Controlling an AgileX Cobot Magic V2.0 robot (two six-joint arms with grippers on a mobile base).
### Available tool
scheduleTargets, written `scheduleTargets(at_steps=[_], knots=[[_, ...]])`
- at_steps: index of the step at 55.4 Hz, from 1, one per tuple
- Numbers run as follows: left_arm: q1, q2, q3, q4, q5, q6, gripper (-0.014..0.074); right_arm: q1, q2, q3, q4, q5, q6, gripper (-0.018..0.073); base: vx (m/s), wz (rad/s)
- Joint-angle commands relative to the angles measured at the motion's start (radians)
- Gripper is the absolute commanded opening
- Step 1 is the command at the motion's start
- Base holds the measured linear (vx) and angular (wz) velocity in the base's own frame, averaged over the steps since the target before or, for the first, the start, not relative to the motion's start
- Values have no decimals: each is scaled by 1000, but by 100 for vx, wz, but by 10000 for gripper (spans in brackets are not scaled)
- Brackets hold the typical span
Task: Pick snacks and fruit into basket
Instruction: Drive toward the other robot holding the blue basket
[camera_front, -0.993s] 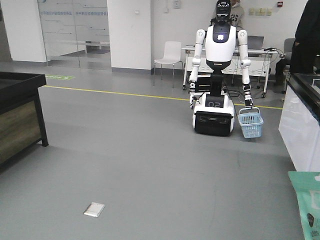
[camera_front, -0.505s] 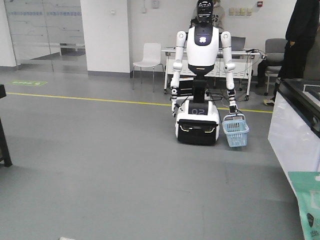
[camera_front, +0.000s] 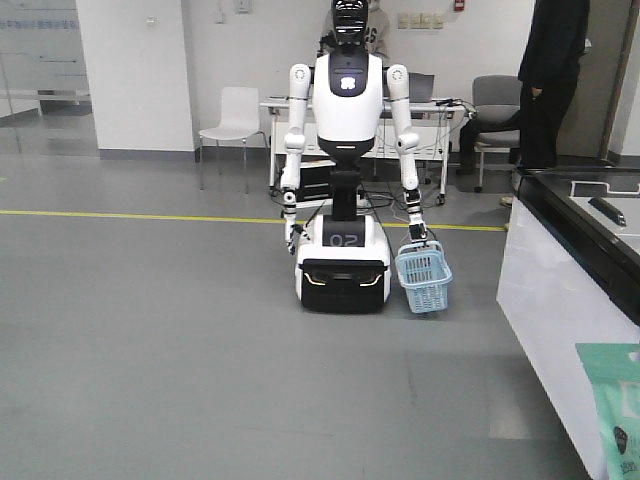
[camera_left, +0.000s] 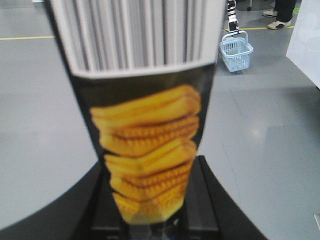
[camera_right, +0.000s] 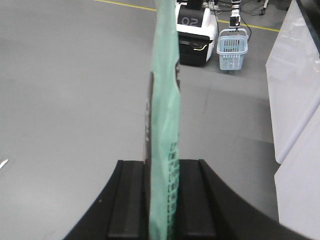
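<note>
Two thin grips worry me: left claw pinching a crisp pack, right claw the pouch; driving jolts could shake either loose.

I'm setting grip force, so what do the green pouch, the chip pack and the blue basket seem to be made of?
The mint-green pouch looks like thin flexible plastic film, matte: edge-on it is wavy. The chip pack is printed, slightly glossy; film or card, I cannot tell. The blue basket looks like rigid moulded plastic: open lattice walls.
</note>
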Motion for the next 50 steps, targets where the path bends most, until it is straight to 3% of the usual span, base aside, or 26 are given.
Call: scheduleTargets(at_steps=[1,50], knots=[[-1,4,-36,5,-100,-7,17,3,3,-33,-7,-97,-5,-8,61,-28],[-1,4,-36,5,-102,-7,17,3,3,-33,-7,-97,-5,-8,65,-10]])
